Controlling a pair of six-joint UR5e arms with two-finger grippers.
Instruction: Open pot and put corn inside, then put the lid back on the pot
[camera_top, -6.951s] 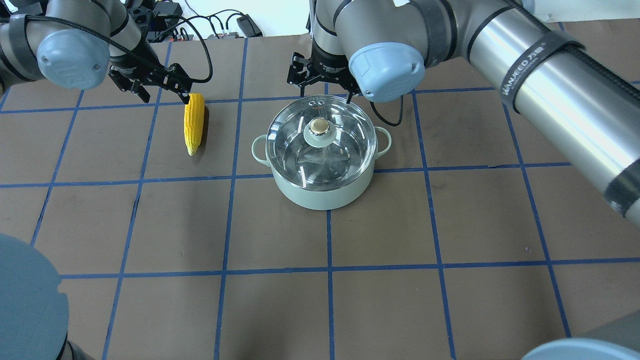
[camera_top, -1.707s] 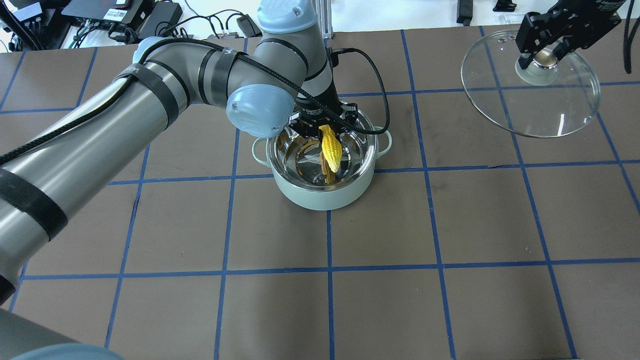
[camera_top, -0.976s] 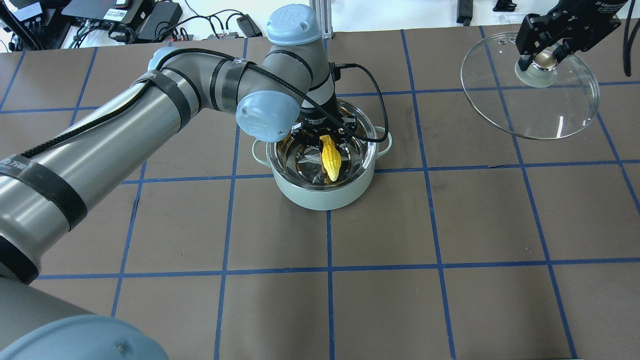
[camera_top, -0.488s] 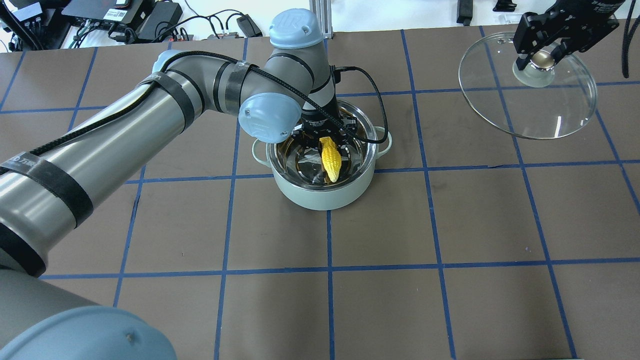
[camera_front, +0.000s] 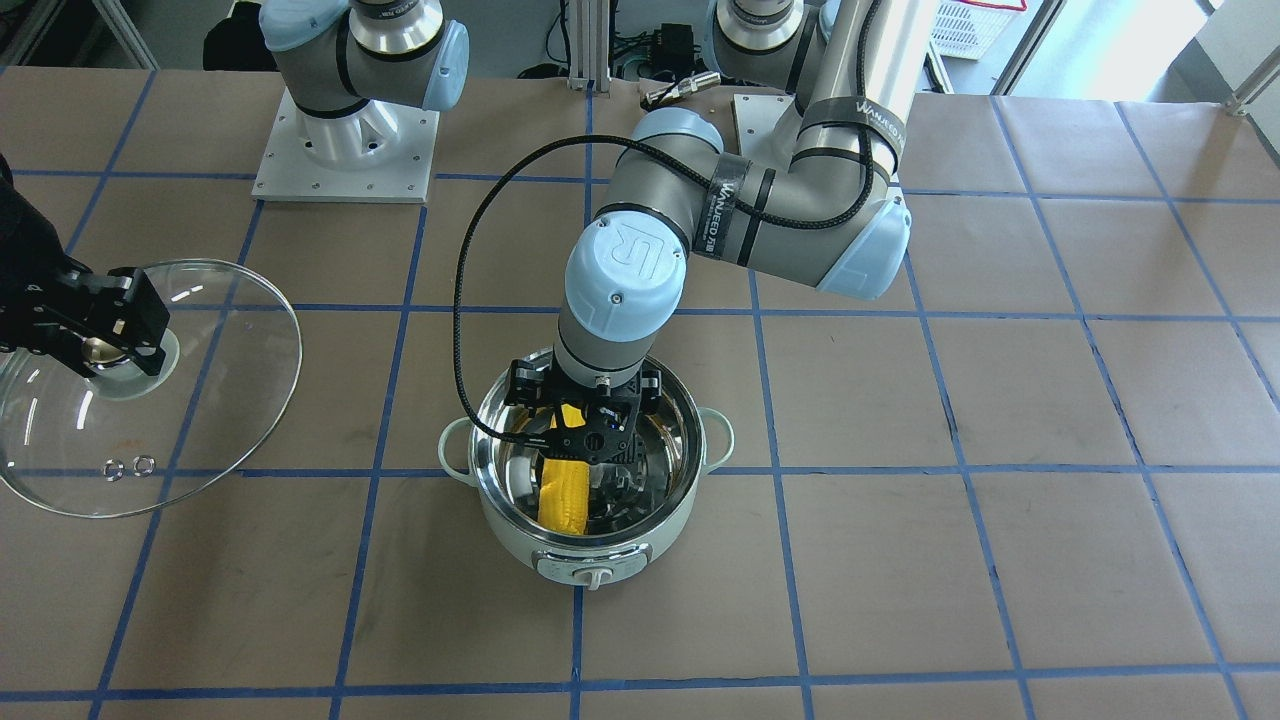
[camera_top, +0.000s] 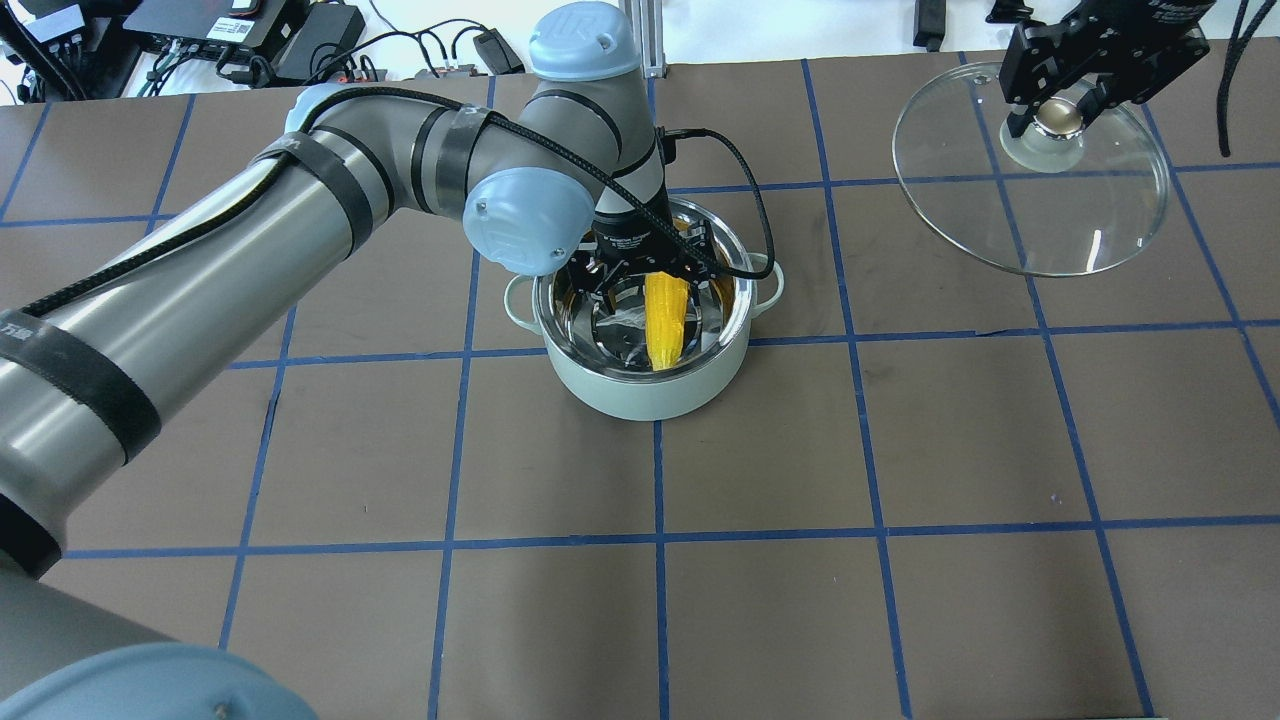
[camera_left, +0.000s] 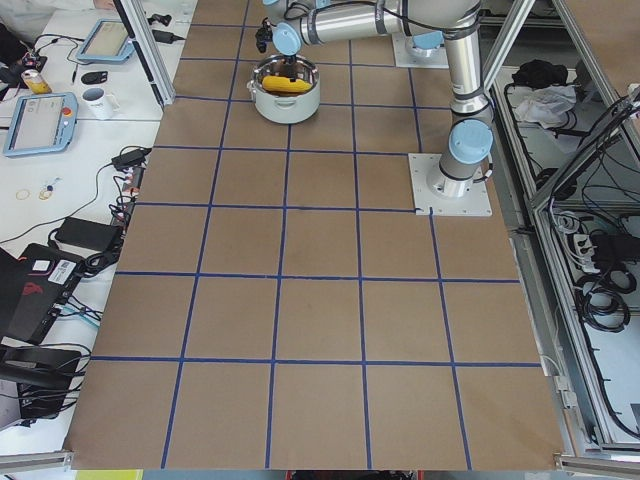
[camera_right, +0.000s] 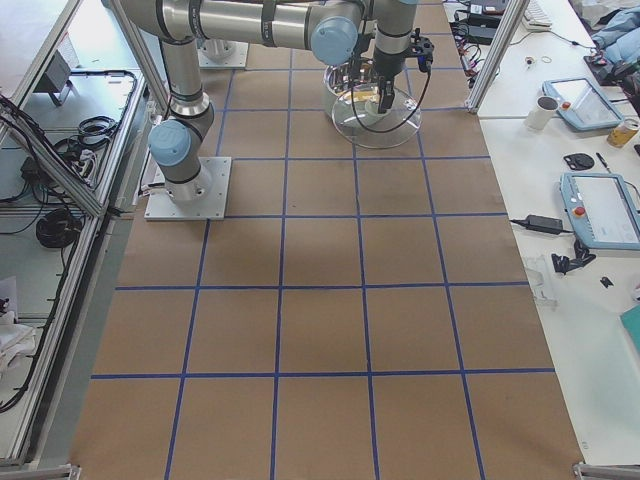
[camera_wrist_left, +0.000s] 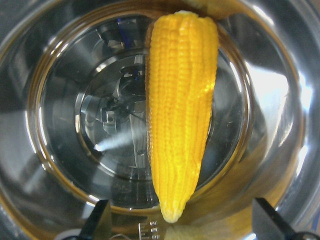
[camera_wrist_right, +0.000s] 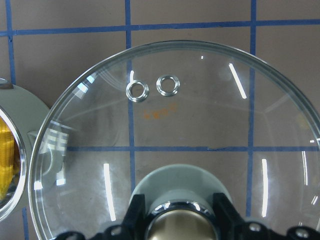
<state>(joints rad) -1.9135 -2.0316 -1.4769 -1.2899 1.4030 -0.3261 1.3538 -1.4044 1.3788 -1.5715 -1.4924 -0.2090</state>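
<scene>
The mint-green pot (camera_top: 640, 395) stands open at the table's middle, also in the front view (camera_front: 520, 535). The yellow corn (camera_top: 665, 320) lies inside on the steel bottom, tip toward the near rim; it also shows in the left wrist view (camera_wrist_left: 180, 115) and the front view (camera_front: 563, 495). My left gripper (camera_top: 648, 272) hangs just over the pot's mouth, open, jaws spread wide to either side of the corn and clear of it (camera_wrist_left: 182, 222). My right gripper (camera_top: 1060, 110) is shut on the knob of the glass lid (camera_top: 1040, 220) and holds it about level in the air at the far right (camera_wrist_right: 200, 120).
The left arm's black cable (camera_top: 745, 200) loops over the pot's far rim. Cables and electronics (camera_top: 250, 30) lie beyond the table's far edge. Brown paper with blue tape lines (camera_top: 660, 520) covers the table.
My left gripper has opened and the corn has dropped from it to lie flat in the pot. My right gripper has carried the lid a little left, toward the pot.
</scene>
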